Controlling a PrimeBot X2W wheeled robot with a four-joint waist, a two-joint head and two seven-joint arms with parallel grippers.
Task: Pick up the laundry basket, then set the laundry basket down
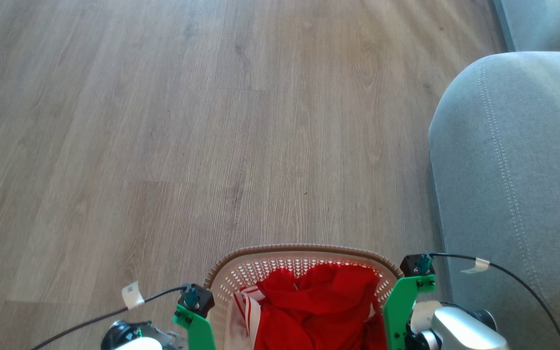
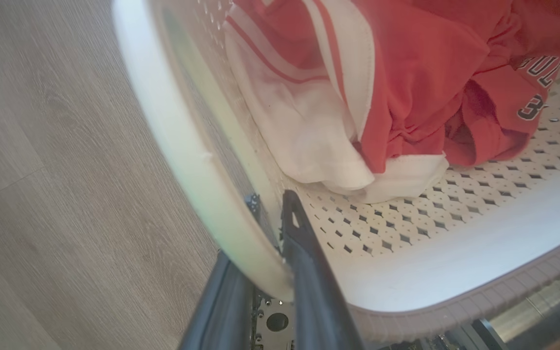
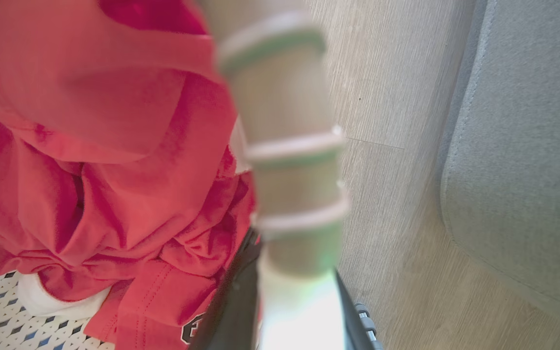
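Note:
The laundry basket (image 1: 304,253), white and perforated with a brown woven-look rim, sits at the bottom centre of the head view between my two arms. Red and white clothes (image 1: 319,306) lie crumpled inside it. In the left wrist view my left gripper (image 2: 271,204) is shut on the basket's white side handle (image 2: 178,136), one dark finger on each side of it. In the right wrist view my right gripper (image 3: 294,272) is shut on the other handle (image 3: 285,146), which blurs up the middle and hides the fingertips. I cannot tell whether the basket touches the floor.
Wood-plank floor (image 1: 212,121) stretches ahead and to the left. A grey sofa arm (image 1: 518,170) stands close on the right, just beside my right wrist, and also runs along the right side of the right wrist view as the sofa (image 3: 518,146). Cables trail from both wrists.

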